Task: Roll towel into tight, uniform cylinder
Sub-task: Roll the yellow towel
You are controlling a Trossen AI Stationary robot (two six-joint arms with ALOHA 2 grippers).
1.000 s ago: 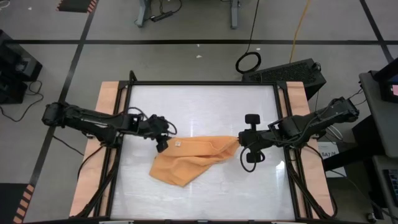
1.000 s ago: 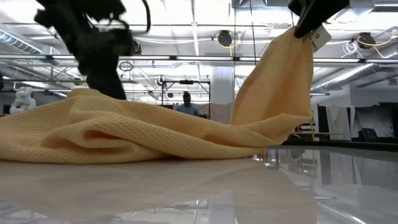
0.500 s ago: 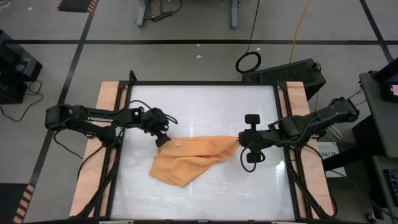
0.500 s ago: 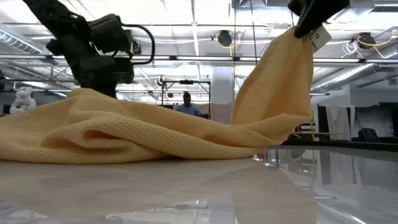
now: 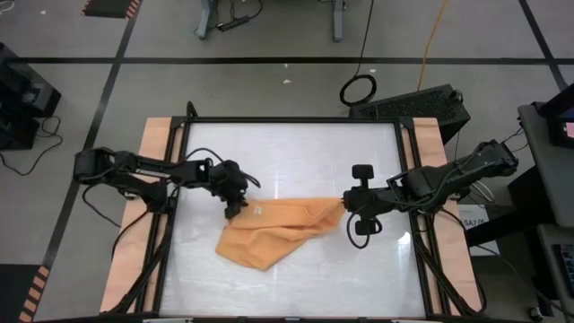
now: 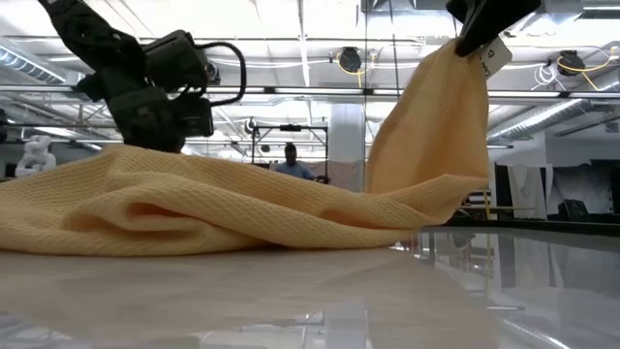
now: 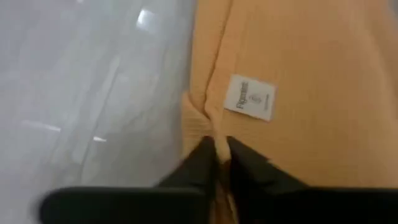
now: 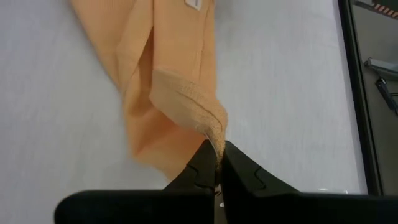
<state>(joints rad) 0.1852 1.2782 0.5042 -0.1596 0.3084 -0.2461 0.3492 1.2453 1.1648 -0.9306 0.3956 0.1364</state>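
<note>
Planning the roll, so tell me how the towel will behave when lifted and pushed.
Probably floppy: the towel hangs limp from the right gripper and lies in soft folds. Likely light, since each corner is held by a thin fingertip pinch, the left gripper included. It may bunch unevenly when pushed, as it is already rumpled on the table.

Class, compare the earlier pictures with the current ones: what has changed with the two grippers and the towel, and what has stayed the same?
The left gripper moved in to the towel's edge near the white tag and closed on it; earlier it stood at that corner without gripping. The right gripper stayed shut on the opposite corner, holding it raised. The towel remains crumpled on the table, not rolled.
</note>
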